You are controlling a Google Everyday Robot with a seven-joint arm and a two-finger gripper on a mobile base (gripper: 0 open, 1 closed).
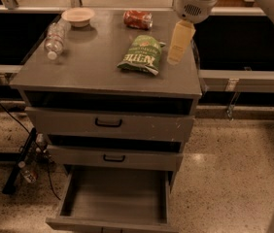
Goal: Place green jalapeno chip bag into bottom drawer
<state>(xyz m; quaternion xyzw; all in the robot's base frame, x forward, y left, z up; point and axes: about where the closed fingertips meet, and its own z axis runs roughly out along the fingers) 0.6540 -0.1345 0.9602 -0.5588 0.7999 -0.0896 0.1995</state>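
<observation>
Crinkly green jalapeno chip bag (142, 55) flat on surface (88, 67), just left of gripper (175, 60) (open/closed: can't tell). Below, bottom drawer (117, 198) pulled out, floor bare.

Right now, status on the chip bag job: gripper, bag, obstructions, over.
Gripper over cabinet top, just right of green jalapeno chip bag. Bag lying flat, not grasped. Bottom drawer pulled open. Red can behind bag, not in the way.
</observation>
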